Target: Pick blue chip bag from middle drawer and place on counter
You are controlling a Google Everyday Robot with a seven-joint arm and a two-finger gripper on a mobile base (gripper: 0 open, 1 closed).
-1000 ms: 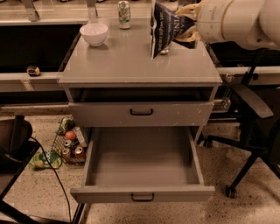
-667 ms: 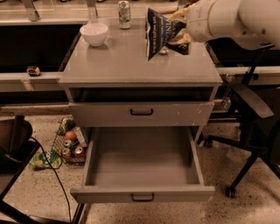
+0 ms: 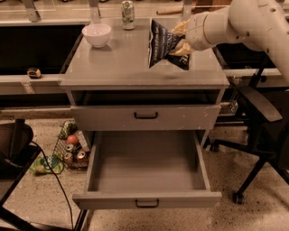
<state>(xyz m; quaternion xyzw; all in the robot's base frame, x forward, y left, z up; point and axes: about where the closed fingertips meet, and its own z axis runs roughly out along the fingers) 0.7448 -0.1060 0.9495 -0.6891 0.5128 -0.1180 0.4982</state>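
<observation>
The blue chip bag [image 3: 163, 44] is dark blue with white lettering. It hangs upright just above the right part of the grey counter [image 3: 122, 63]. My gripper [image 3: 181, 38] reaches in from the right on a white arm and is shut on the bag's right edge. The middle drawer [image 3: 146, 169] is pulled open below, with nothing in it; its black handle faces the front.
A white bowl [image 3: 96, 34] and a green-white can [image 3: 128, 8] stand at the back left of the counter. The scuffed drawer [image 3: 145, 116] above is closed. A wire basket of cans [image 3: 70, 149] sits on the floor at left. A black office chair [image 3: 262, 131] stands at right.
My gripper has carried the bag leftward and slightly lower over the counter.
</observation>
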